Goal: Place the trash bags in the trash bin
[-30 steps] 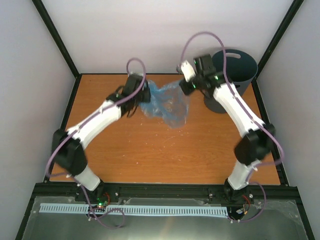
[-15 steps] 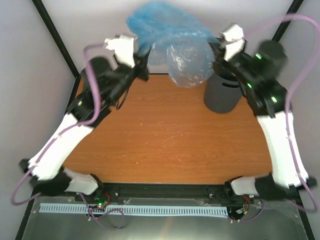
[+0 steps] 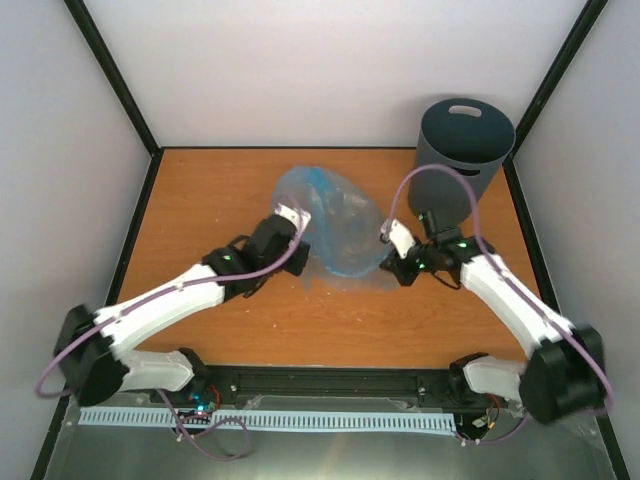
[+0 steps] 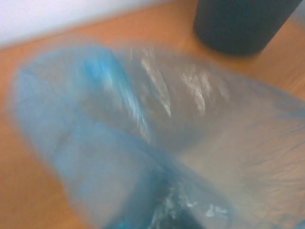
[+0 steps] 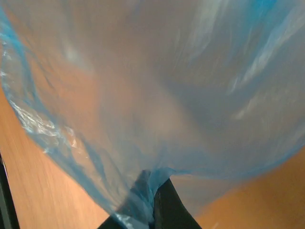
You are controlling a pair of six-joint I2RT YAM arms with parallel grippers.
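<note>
Though crumpled, trash bags (image 3: 335, 225) lengthwise diagonal

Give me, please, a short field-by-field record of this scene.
trash bag: puffed up, held above the table, between the two grippers
trash bin: far right corner, open mouth up, apart from the bag
left gripper: shut on the bag's left edge
right gripper: shut on the bag's right edge
bag in bin: no
</note>
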